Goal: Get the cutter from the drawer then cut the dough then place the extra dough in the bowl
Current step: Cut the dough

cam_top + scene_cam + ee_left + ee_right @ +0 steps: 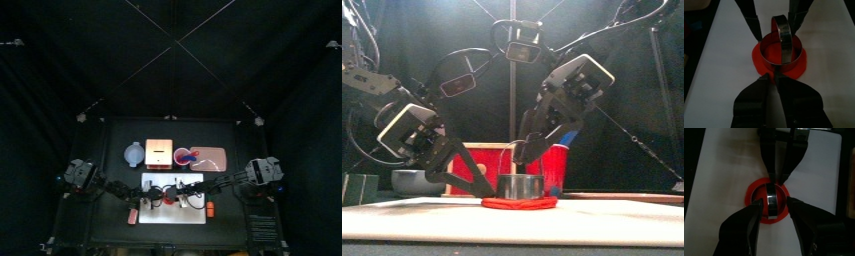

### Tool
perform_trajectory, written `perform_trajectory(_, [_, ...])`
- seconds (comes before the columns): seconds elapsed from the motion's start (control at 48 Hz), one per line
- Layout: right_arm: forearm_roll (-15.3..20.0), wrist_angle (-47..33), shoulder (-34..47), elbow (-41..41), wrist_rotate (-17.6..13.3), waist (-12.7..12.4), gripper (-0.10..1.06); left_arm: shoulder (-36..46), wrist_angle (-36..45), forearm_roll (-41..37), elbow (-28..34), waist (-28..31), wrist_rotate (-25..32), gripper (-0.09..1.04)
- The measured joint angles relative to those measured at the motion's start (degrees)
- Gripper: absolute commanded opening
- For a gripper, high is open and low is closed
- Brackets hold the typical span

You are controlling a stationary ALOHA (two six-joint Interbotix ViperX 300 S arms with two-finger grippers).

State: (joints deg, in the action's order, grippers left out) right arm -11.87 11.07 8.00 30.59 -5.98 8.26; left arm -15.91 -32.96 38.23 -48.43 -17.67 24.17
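A flat red dough disc (520, 203) lies on the white cutting board (422, 215). The round metal cutter (520, 186) stands upright on it, with a ring of dough (762, 64) showing outside its wall. My right gripper (773, 203) comes down from above and is open around the cutter's flat metal handle (784, 35). My left gripper (771, 76) reaches in low from the left, its jaws shut on the dough's outer edge (754, 198). In the top view both grippers (174, 191) meet over the board's middle (154, 180).
Behind the board stand the blue-grey bowl (135, 153), the wooden box (160, 152), the red cup (185, 156) and the pink tray (218, 157), left to right. Two small red things (134, 215) lie near the board's front corners.
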Motion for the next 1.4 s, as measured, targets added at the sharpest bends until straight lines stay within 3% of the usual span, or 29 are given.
perform_trajectory(0.208, [0.0, 0.35, 0.18, -0.53, 0.35, 0.0, 0.73, 0.0, 0.0, -0.09, -0.09, 0.0, 0.0, 0.61])
perform_trajectory(0.458, [-0.09, 0.35, 0.18, -0.7, 0.35, 0.26, 0.45, -0.18, 0.0, 0.0, -0.18, 0.0, 0.0, 0.61])
perform_trajectory(0.604, [-1.14, 0.35, 0.09, -0.7, 0.35, 0.26, 0.35, -0.26, 0.0, 0.0, -0.09, 0.0, 0.0, 0.61])
perform_trajectory(0.938, [-3.08, 0.44, -7.56, 2.11, 0.0, 0.35, 0.34, -0.35, 0.0, 0.0, -0.09, 0.09, 0.0, 0.61])
perform_trajectory(1.104, [-4.57, 0.53, -13.71, 6.5, -0.44, 0.09, 0.34, -0.35, 0.0, 0.0, -0.09, 0.0, 0.0, 0.61])
perform_trajectory(1.396, [-4.22, 3.78, -19.86, 16.26, -0.79, -1.14, 0.36, 0.79, 0.7, -0.35, -0.26, 1.76, 0.53, 0.61])
